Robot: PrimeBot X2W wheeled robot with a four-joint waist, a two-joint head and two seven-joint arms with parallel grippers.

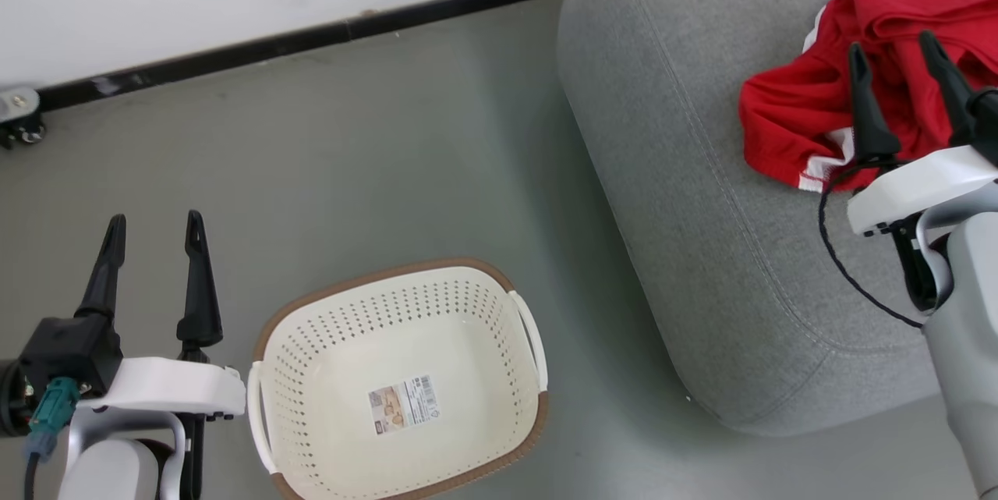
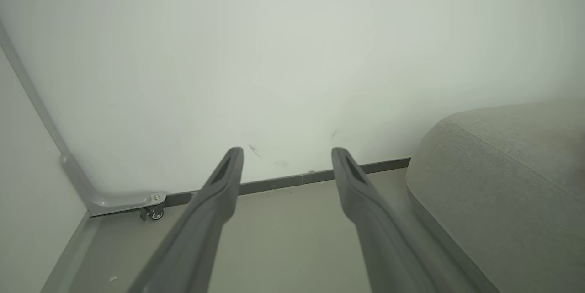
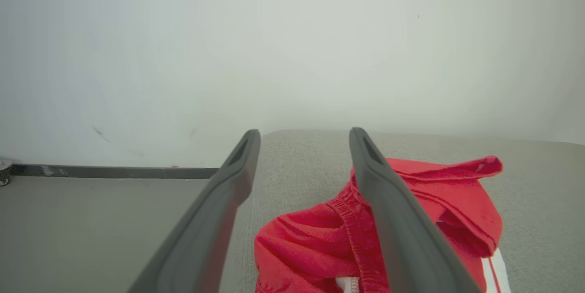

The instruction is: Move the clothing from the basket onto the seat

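Clothing (image 1: 787, 118) beneath right gripper (image 1: 891, 42)

Head view looks steeply down; both wrist views low, facing wall (image 2: 292, 55), sharing seat (image 2: 502, 192).

The scene is lit evenly by soft, diffuse light. Faint shadows are thrown on the floor (image 1: 405, 157) along the foot of the seat (image 1: 686, 211), right of the left hand (image 1: 155, 216). The wall (image 2: 292, 55) beyond that hand is washed to a pale haze, and the seat is smeared at the frame's right edge. The fingers (image 3: 402, 238) of the right hand (image 3: 305, 132) are rendered soft close to the lens.
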